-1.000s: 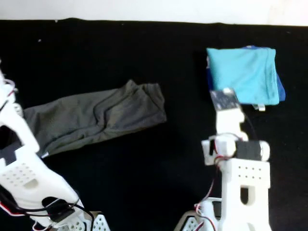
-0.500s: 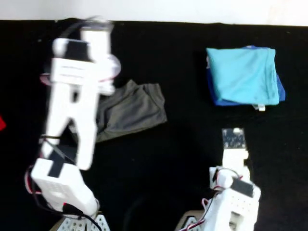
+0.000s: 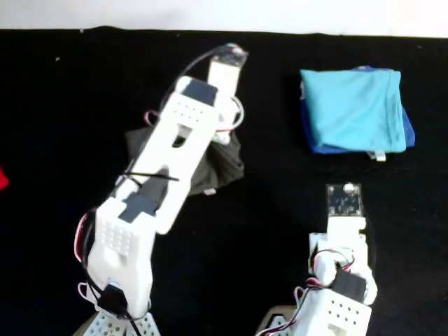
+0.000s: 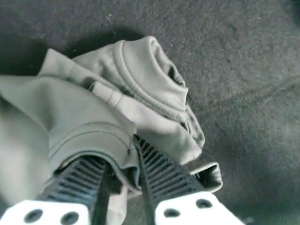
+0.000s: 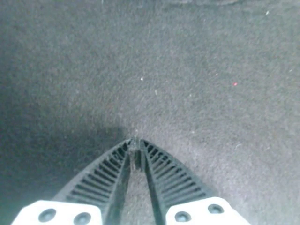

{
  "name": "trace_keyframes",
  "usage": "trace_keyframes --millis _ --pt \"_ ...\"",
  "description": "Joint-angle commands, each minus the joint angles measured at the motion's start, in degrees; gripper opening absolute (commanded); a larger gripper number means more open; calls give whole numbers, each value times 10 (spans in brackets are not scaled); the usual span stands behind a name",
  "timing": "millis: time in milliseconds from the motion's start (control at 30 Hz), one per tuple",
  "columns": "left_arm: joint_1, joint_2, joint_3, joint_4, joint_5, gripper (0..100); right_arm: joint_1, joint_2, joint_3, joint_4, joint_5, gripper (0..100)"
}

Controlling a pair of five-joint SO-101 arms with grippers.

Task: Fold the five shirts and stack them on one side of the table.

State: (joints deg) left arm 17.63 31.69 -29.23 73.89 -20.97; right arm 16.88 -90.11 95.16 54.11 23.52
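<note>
1 grey shirt point(image 3: 224, 164) bunched mid-table, left gripper point(image 4: 117, 152) clamped on its fabric, its arm hides most of it. 2 folded far right: cyan shirt point(image 3: 353, 108) on blue shirt point(image 3: 408, 129). Right gripper point(image 5: 135, 143) pinched shut on nothing, over black table point(image 3: 280, 210)

The left arm point(image 3: 168, 161) covers most of the grey shirt point(image 3: 227, 164), and its cloth buries the tips of the left gripper point(image 4: 115, 150). Well apart from it, a red scrap point(image 3: 2, 179) is cut off at the edge.
</note>
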Motion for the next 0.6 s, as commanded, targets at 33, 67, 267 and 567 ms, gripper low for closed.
trace_keyframes --millis 33,67,267,567 --pt "1 8 -51 -11 23 152 5 -33 81 16 4 8" --pt "0 6 -62 -6 40 164 5 -35 82 16 4 8" --pt "-13 -16 -182 108 64 164 6 -37 82 17 4 8" --pt "-89 -17 -227 249 64 2 7 -37 82 17 4 8"
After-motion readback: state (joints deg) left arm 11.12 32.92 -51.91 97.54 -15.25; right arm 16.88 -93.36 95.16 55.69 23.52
